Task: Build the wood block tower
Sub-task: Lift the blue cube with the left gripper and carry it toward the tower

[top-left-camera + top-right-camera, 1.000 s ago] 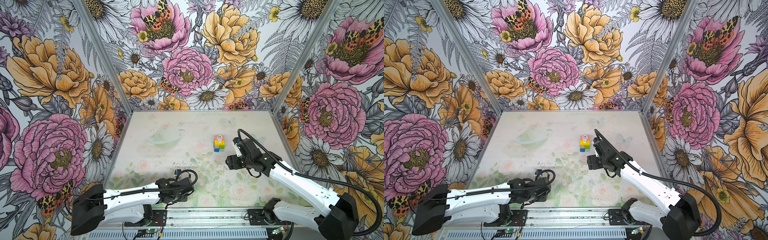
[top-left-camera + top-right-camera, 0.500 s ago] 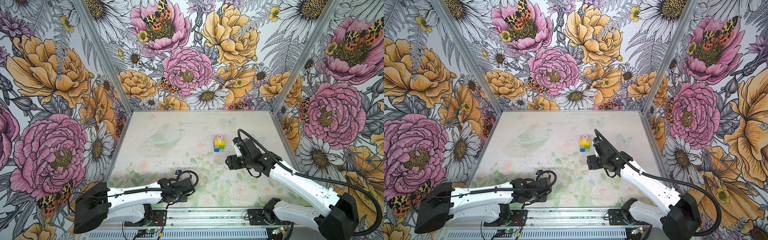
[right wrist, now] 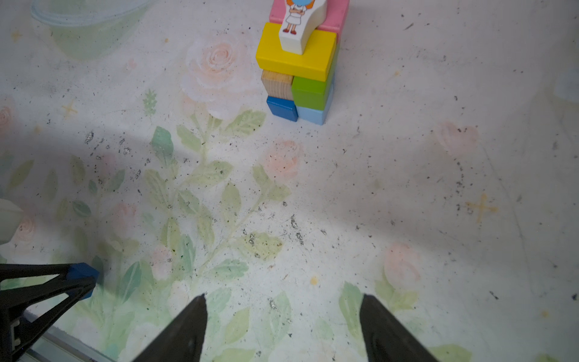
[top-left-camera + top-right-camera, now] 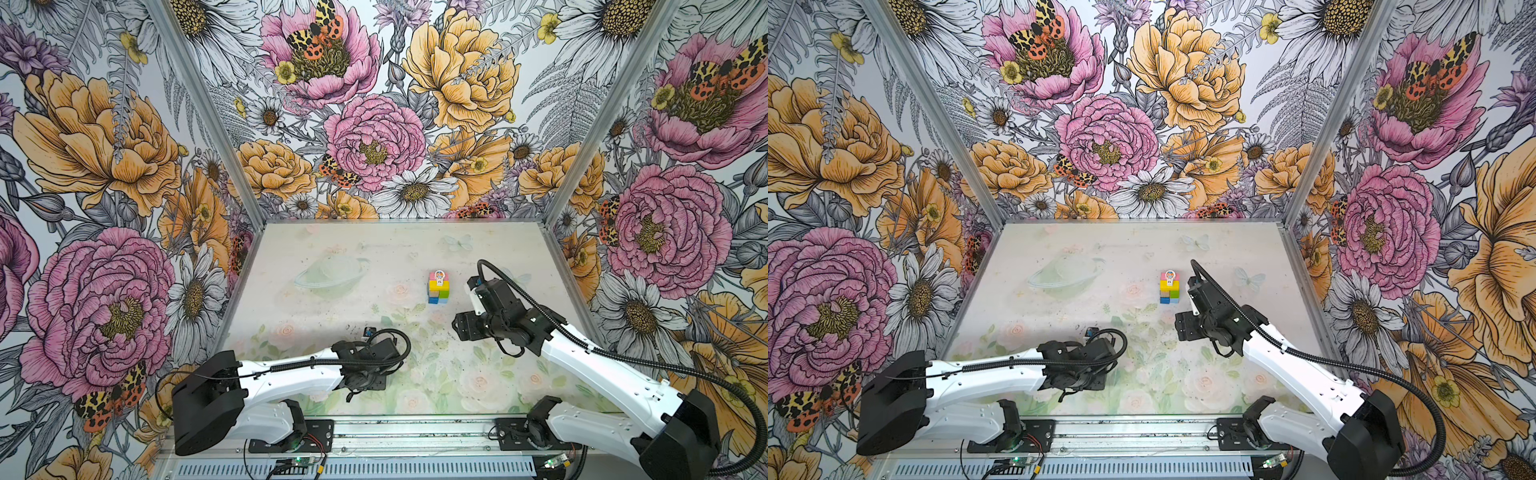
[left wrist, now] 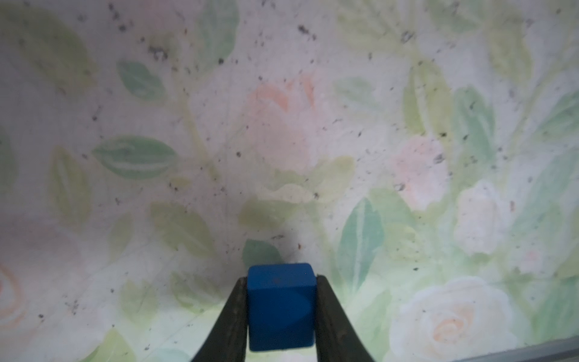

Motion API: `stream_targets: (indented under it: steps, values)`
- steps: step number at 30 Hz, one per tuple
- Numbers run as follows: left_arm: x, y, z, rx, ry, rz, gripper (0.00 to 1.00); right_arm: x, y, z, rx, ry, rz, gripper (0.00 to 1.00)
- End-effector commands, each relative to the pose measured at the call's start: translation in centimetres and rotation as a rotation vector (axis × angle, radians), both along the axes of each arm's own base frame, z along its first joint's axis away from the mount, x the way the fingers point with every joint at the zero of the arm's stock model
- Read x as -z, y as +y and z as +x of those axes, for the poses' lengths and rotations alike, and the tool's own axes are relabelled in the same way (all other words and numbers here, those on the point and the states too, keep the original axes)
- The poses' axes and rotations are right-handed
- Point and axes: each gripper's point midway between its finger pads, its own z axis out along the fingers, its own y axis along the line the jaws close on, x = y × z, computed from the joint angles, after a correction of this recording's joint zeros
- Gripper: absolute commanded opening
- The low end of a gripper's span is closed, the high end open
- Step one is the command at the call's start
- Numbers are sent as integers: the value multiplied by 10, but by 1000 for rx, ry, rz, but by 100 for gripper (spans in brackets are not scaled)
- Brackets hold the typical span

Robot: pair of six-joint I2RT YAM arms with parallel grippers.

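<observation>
The wood block tower (image 4: 438,289) stands upright on the bench (image 4: 316,245), at about two o'clock from the bench centre in both top views; its long axis is vertical. At the base are a blue base cube (image 3: 282,108) and a light blue cube (image 3: 311,114). Above them a tan brick (image 3: 277,84) and a green brick (image 3: 310,92) show their short ends to my right wrist camera. The yellow brick (image 3: 296,56) and pink brick (image 3: 340,15) lie across these, I think so that the layers lock each other. A white astronaut figure (image 3: 297,28) lies on top.

My right end effector (image 3: 282,301) is wide open and empty, near the tower at about five o'clock from it. My left end effector (image 5: 280,282) is closed on a dark blue cube (image 5: 280,307), well apart at about seven o'clock. The cube has no long axis; I pinch two opposite flat faces, so it should go down square.
</observation>
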Motion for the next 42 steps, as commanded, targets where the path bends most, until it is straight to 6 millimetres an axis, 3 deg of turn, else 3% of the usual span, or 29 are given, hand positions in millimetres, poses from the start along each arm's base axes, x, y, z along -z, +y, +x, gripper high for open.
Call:
stream_targets:
  steps: [1, 11, 17, 29, 42]
  values:
    - [-14, -20, 24, 58, -48, -14, 26, -10, -2, 1, 18, -32, 28, 79]
    - [-4, -85, 63, 162, -21, -63, 22, -17, -24, -5, 94, -50, 18, 79]
    - [-1, -111, 79, 216, -4, -80, 21, -22, -33, -8, 133, -59, 16, 79]
    - [-18, -131, 107, 265, -11, -141, 20, -29, -47, -13, 194, -67, 13, 79]
    - [-53, -127, 134, 261, -62, -129, 19, -28, -50, -16, 206, -66, 16, 79]
